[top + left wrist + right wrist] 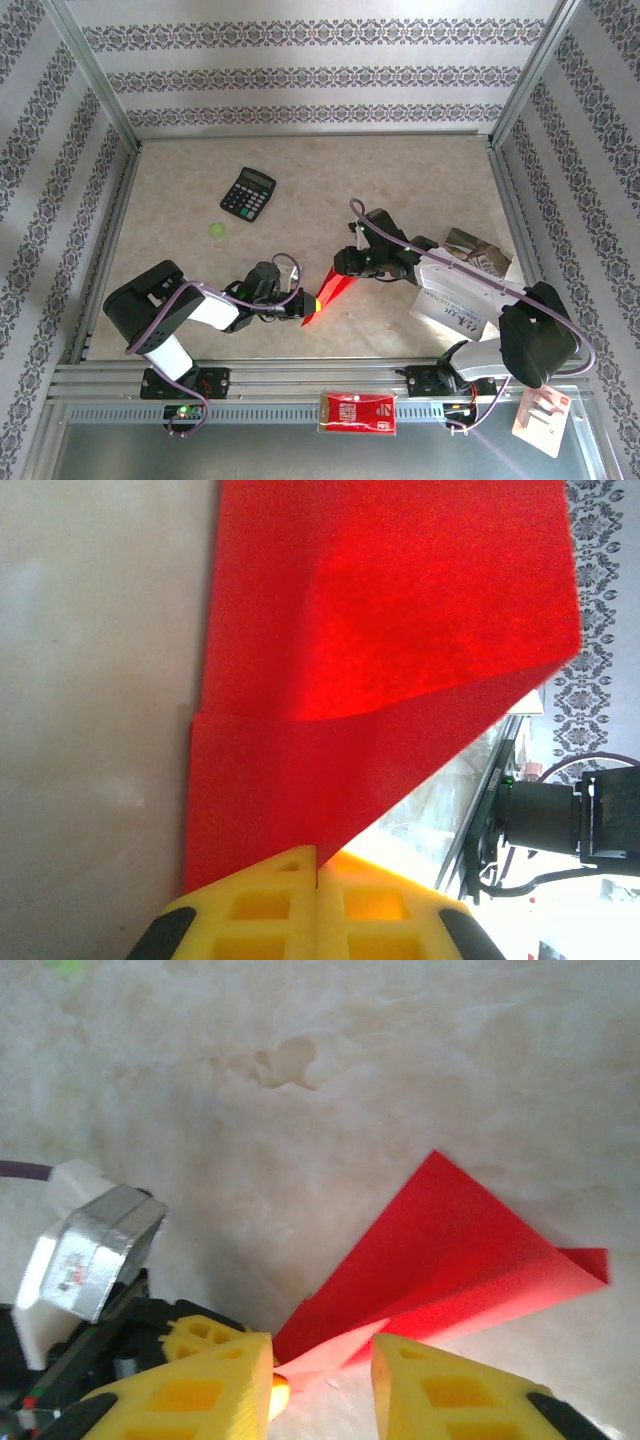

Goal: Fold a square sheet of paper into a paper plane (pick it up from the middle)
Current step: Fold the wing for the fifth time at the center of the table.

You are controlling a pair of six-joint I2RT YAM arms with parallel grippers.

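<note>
Red sheet of paper (380, 630): top cut off by the left wrist frame edge; lower corner hidden between left gripper (318, 865) fingers. Right gripper (322, 1360): fingers cropped at bottom edge. Calculator (248, 193): key legends too small to read.

I work on a table (300, 170) with a pale beige top, marbled like stone; my right wrist view shows a darker stain (285, 1060) on it. Three walls (320, 70) stand around it, white with grey bands of small ornament. Aluminium posts (92, 75) rise at the back corners, and a slotted metal rail (260, 412) runs along the near edge. The light is bright and even. In my left wrist view a strong white glare sits at the lower right.
</note>
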